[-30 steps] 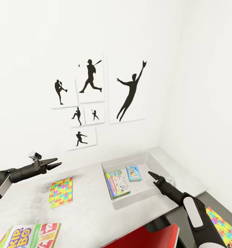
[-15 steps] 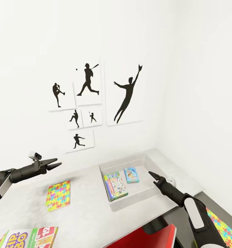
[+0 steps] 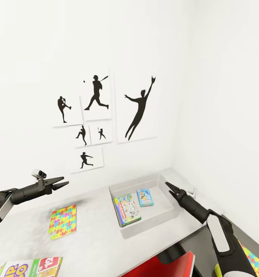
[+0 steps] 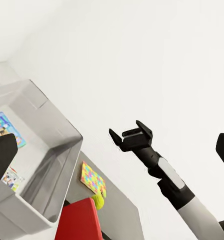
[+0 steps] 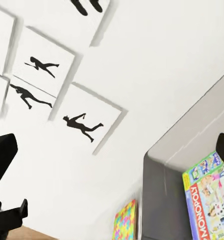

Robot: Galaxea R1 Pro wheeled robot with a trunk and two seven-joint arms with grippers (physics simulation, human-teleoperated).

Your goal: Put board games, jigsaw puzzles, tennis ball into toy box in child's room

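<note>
Sitting on the pale tabletop [image 3: 95, 234] near the room corner: toy box [image 3: 171, 209], grey open tray w/ sloping sides. Inside it, flat on the floor of the tray: green-white Monopoly board game [image 3: 127, 209], and just beside it, apart, a smaller blue board game [image 3: 145, 197]. Out on the tabletop, well apart from the tray toward the left arm's side: one jigsaw puzzle [image 3: 63, 221], flat, multicoloured. At the near edge, cut off by the frame: third board game [image 3: 29, 267], red/green/yellow print, lettering only partly readable.

Hovering above the tabletop past the puzzle: left pincer [image 3: 62, 182], fingers wide open, empty. Hovering over the tray's far-right rim: right pincer [image 3: 169, 187], also seen in the left wrist view [image 4: 130, 136] w/ fingers spread, holding nothing.

Around: red chair back [image 3: 164, 267] tucked at the tabletop's near edge, below the tray. Second jigsaw puzzle [image 3: 254, 257] low beside the right forearm, mostly hidden by the arm & cut by the frame; support under it unclear. Small yellow-green tennis ball [image 4: 97, 201] just next to that puzzle in the left wrist view, partly behind the chair. Black sports-silhouette pictures [image 3: 139, 109] on the white wall above. Small white camera mounted on the right pincer's wrist.
</note>
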